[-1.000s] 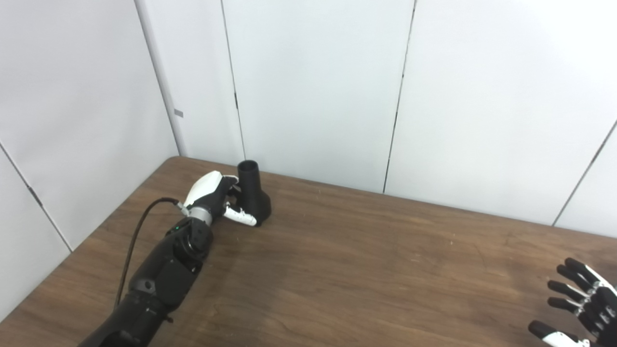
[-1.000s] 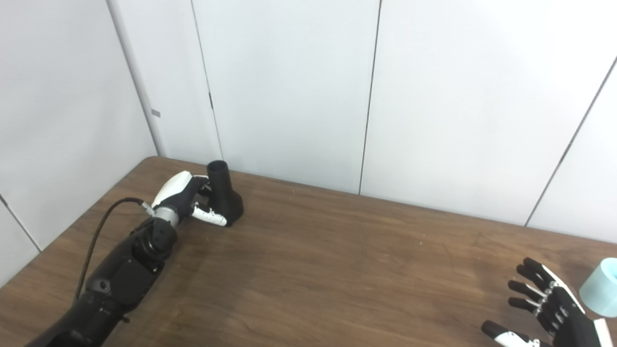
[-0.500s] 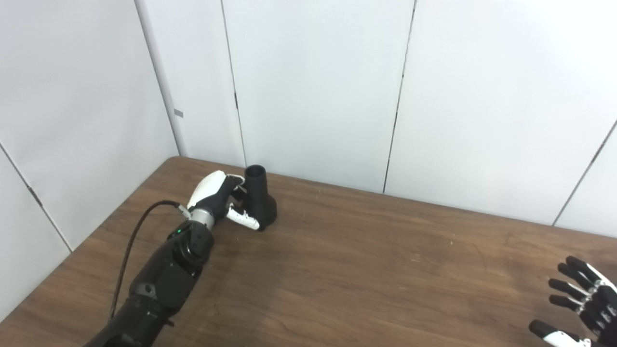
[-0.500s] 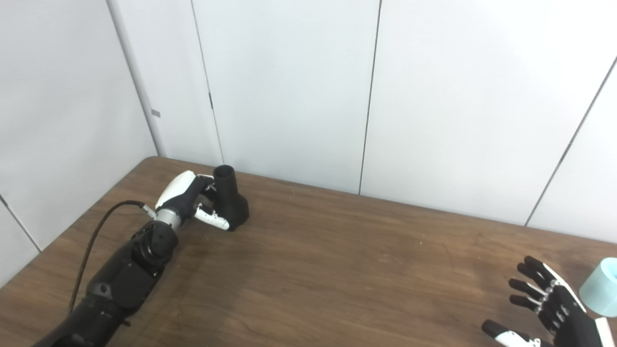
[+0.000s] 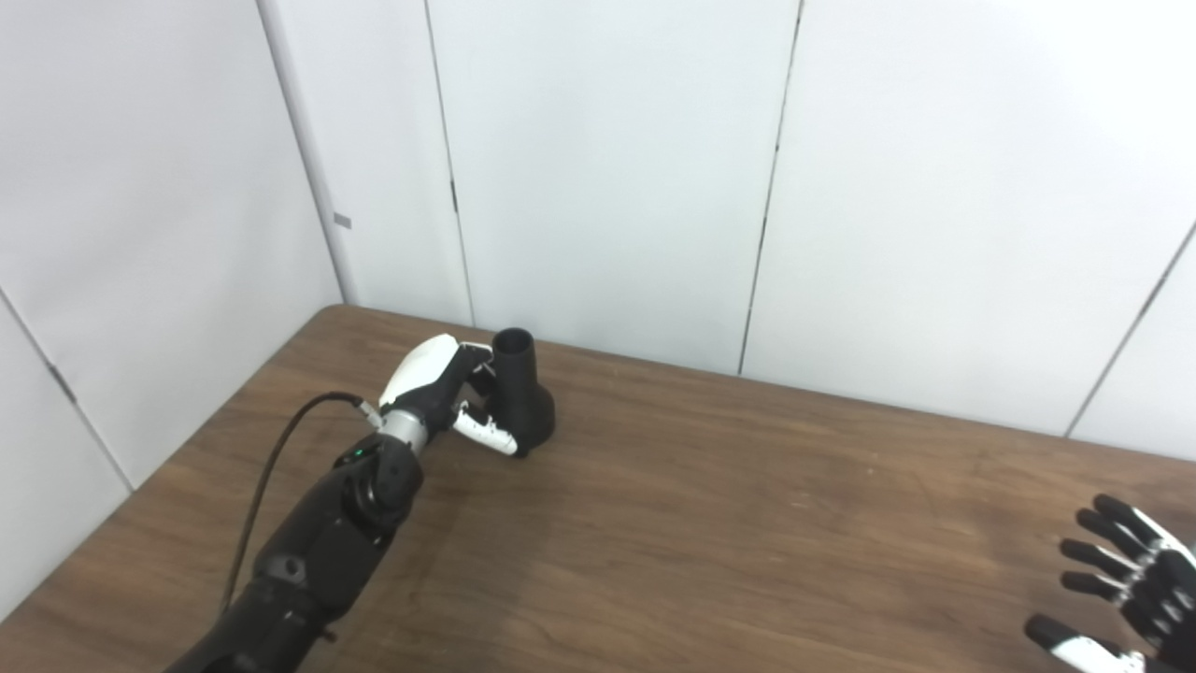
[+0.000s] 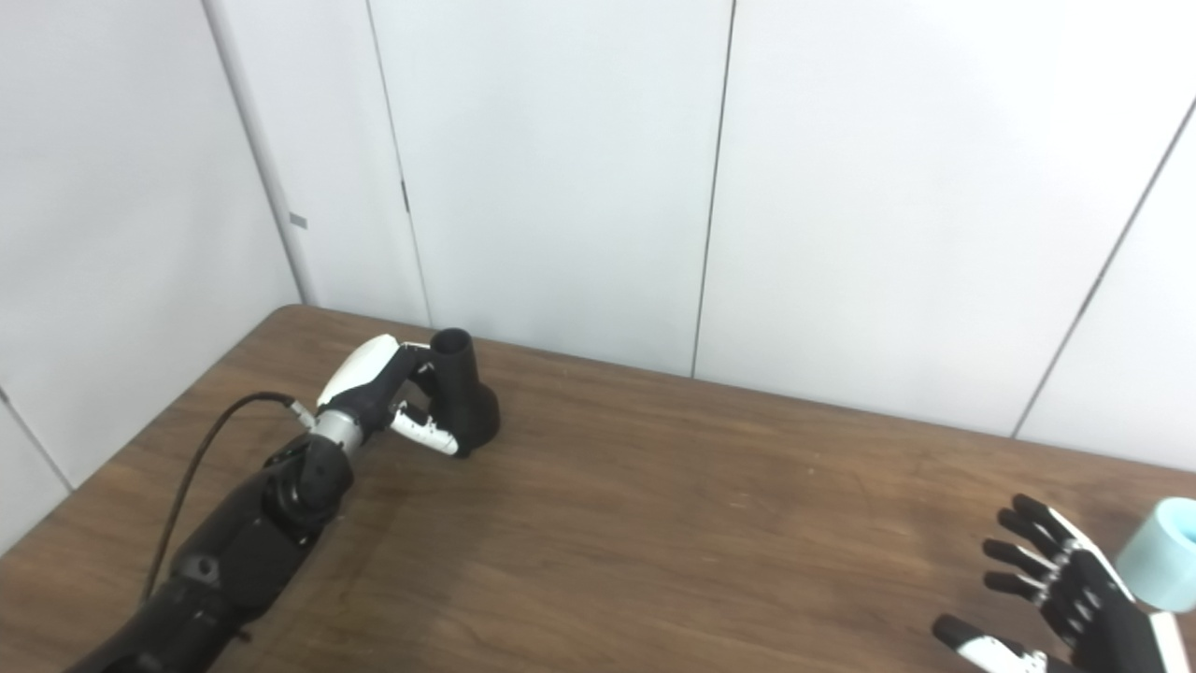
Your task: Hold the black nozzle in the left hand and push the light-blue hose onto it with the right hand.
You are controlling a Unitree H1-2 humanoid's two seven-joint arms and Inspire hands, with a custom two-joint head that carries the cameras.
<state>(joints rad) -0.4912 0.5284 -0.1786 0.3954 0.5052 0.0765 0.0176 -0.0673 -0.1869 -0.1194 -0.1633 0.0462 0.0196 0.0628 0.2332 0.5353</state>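
- Two hands show over a brown wooden table (image 5: 710,523), one on each side.
- The left hand (image 5: 439,388) is far back on the table, close to the white wall (image 5: 607,168).
- It wraps around a black nozzle (image 5: 523,397), with the thumb low in front and the other fingers up by the neck.
- The black nozzle stands up straight, wide end down at the table and round open mouth on top.
- I cannot tell if the wide end sits on the table or is lifted a tiny bit off it.
- A black cable (image 5: 271,467) loops out from the left wrist and runs down beside the dark left arm (image 5: 318,551).
- The right hand (image 6: 1065,598) is at the near right corner, well apart from the nozzle.
- Its fingers are spread wide and it holds nothing.
- A light-blue hose (image 6: 1159,551) pokes in at the right edge, just beside the right hand.
- Only its round end shows, and only in the right eye view.
- The back of the right hand is close to the hose, but I cannot tell if the two touch.
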